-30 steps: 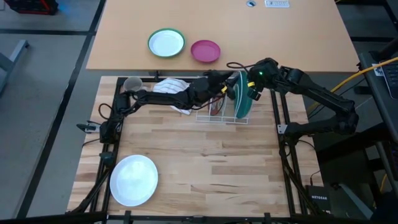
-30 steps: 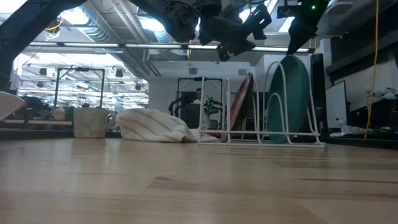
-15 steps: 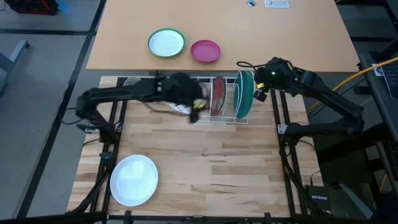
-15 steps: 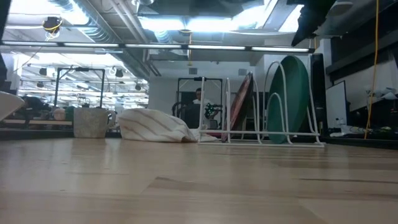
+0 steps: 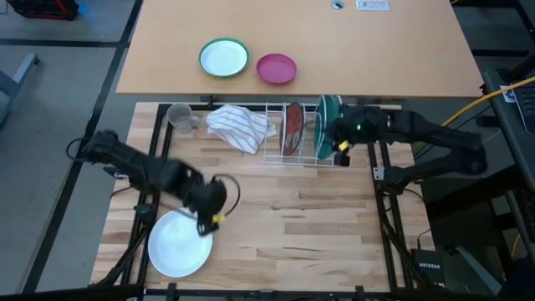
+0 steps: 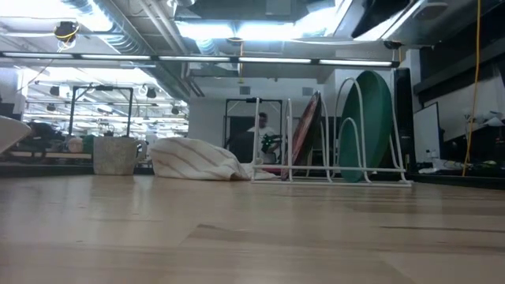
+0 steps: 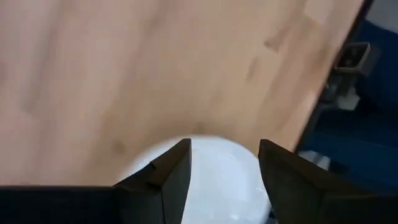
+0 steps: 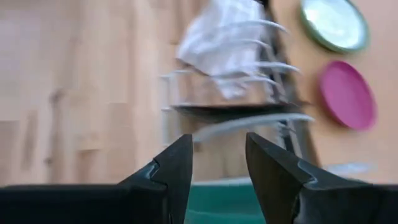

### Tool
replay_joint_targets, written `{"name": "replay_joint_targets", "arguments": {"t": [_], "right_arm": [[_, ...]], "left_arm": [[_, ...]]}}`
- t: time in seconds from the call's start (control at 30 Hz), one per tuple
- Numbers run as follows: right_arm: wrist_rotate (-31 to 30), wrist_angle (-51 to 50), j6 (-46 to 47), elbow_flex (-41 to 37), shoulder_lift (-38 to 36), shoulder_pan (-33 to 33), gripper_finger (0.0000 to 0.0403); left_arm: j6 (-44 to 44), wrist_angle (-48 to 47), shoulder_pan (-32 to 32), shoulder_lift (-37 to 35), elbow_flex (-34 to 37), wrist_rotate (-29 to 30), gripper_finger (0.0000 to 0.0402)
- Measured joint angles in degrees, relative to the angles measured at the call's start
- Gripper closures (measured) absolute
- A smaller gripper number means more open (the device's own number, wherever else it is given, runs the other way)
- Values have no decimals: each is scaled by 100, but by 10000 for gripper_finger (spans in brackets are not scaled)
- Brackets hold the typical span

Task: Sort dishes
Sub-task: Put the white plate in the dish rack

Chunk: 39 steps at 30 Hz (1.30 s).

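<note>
table-front white plate [image 5: 177,243], left gripper [image 5: 212,219] newly overhead

A robotics lab or industrial workshop is showing here. A pale wooden butcher-block table [image 5: 284,217] is sitting inside a black metal frame [image 5: 142,209], with two dark robot arms mounted on it. Yellow cables [image 5: 493,92] are trailing off one side toward dark equipment. Grey concrete floor [image 5: 50,100] is lying around the rig. Looking level across the table, exposed silver ceiling ducts [image 6: 150,31] and long fluorescent strip lights [image 6: 237,59] are running overhead, and a person [image 6: 261,126] is standing far back among metal racks and workbenches.
</note>
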State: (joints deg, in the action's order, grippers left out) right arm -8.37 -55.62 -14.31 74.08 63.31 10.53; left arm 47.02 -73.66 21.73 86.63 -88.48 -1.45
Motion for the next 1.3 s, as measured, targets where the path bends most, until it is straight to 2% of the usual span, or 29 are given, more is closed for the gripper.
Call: {"name": "replay_joint_targets", "arguments": {"t": [0.17, 0.27, 0.47, 0.7, 0.83, 0.97, 1.3], "right_arm": [[-7, 77, 359, 0, 226, -944, 249], [-25, 74, 575, 0, 424, -1478, 249], [-531, 205, 1283, 0, 923, -2531, 248], [-1070, 565, 2126, -1, 1695, -3575, 248], [-1201, 906, 2400, -2, 2162, -3987, 249], [-1213, 1293, 2604, -2, 2587, -4245, 249], [-1135, 2617, 2643, -2, 3481, -4357, 248]], "left_arm": [[1953, 929, 1006, 4, 572, 165, 226], [2826, 1709, 1464, 4, 970, 438, 226], [3812, 2885, 2044, 7, 1842, 664, 226], [4757, 2955, 2367, 13, 2643, 663, 226], [5106, 3290, 2405, 13, 2942, 662, 226], [5094, 3741, 2405, 95, 3016, 816, 226], [5099, 4366, 2407, 744, 3020, 786, 226]]}}
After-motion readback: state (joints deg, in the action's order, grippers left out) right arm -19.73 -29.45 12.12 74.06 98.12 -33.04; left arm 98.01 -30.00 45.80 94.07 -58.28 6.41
